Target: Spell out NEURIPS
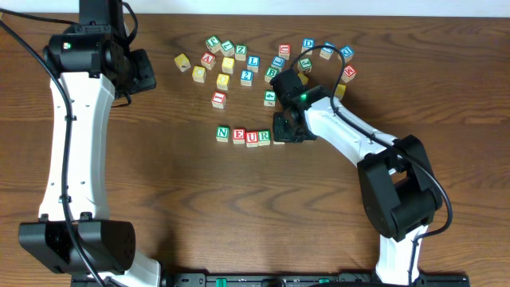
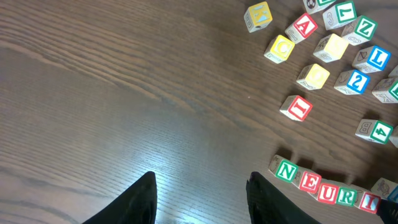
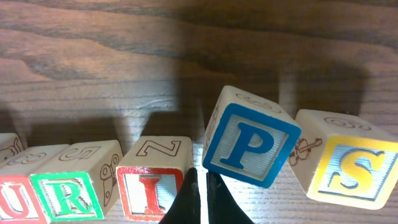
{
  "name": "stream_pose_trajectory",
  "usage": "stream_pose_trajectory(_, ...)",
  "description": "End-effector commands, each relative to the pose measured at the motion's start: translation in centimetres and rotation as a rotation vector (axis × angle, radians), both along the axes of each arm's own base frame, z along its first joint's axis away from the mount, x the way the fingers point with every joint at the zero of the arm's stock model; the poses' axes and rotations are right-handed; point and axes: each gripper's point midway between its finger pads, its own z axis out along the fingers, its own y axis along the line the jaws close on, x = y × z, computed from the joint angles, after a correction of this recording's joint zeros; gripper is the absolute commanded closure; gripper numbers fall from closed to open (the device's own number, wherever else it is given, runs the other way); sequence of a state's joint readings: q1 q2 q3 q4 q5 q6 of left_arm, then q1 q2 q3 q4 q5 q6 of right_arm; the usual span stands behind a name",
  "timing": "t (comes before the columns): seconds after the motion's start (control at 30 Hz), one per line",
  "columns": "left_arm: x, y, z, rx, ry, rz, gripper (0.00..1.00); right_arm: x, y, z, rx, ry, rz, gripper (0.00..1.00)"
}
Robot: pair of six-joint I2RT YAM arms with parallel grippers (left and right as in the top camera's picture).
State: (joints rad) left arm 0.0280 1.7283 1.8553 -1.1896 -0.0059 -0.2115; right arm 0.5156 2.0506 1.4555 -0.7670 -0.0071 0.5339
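On grainy dark wooden table [image 3: 93, 62], tilted square-faced P cube [image 3: 252, 144], right tool [image 3: 200, 196] clenched, left tool [image 2: 202, 185] released.

The row [image 1: 245, 137] lies on the table [image 1: 199, 207]; P [image 3: 252, 144] sits at I's [image 3: 149, 190] three o'clock, S [image 3: 348, 171] beyond; loose cubes [image 1: 246, 77] lie at the row's twelve.

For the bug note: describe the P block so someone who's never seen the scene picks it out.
On the wooden table, find the row of letter blocks reading NEUR from the left. Follow it to its right end, by the right gripper. The P block sits between a red I block and a yellow S block: blue letter, blue frame, leaning crooked.
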Motion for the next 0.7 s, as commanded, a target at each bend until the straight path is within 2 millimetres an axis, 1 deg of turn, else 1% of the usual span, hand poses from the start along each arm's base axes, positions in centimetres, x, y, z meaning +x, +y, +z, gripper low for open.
stream_pose_trajectory(0.0,0.0,0.2,-0.6,0.005,0.021,-0.003,0.54,-0.9,1.1,-0.2,0.007,0.006,0.019,0.99)
stream_pose_trajectory(0.13,0.0,0.2,-0.6,0.005,0.021,-0.003,0.53,-1.0,1.7,-0.2,0.014,0.002,0.016,0.98)
stream_pose_trajectory(0.33,-0.1,0.2,-0.7,0.004,0.027,-0.003,0.54,-1.4,2.3,-0.2,0.03,0.012,-0.04,0.98)
stream_pose_trajectory(0.57,-0.2,0.2,-0.7,0.004,0.032,-0.003,0.54,-1.0,2.5,0.0,0.041,-0.003,-0.044,0.98)
stream_pose_trajectory(0.67,-0.2,0.2,-0.7,0.004,0.031,-0.003,0.53,-0.6,2.4,0.4,0.044,-0.009,-0.028,0.99)
